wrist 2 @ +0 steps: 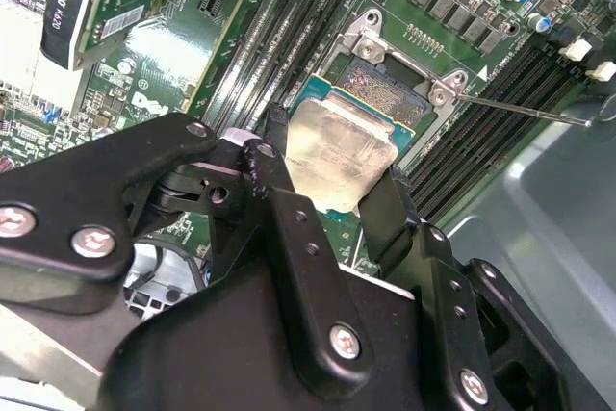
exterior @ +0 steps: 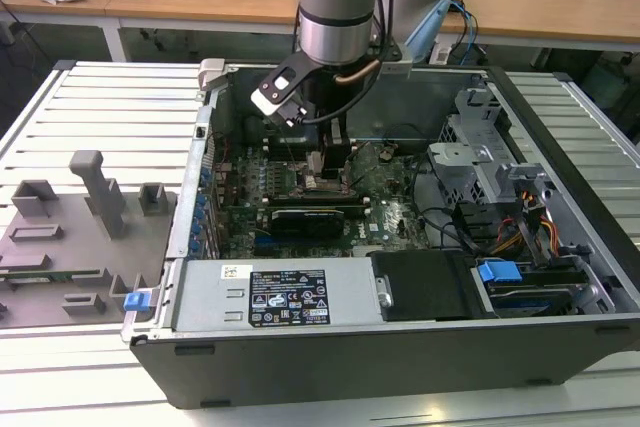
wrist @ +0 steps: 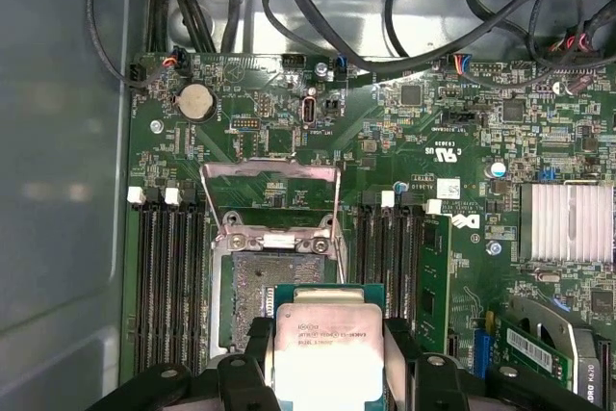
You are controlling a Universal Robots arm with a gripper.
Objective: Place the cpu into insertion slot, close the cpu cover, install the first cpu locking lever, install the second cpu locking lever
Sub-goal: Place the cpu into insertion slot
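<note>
Silver-topped cpu (wrist 2: 337, 156) is being pinched by the gripper (wrist: 325, 344) over the insertion slot (wrist: 252, 281); if lowered askew, the slot could be damaged.

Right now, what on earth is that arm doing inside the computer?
The robot arm's gripper is shut on the cpu, a small silver chip, holding it over the insertion slot on the green board inside the open computer case. The cpu cover stands flipped up, so the slot is bare. The chip doesn't look seated yet.
</note>
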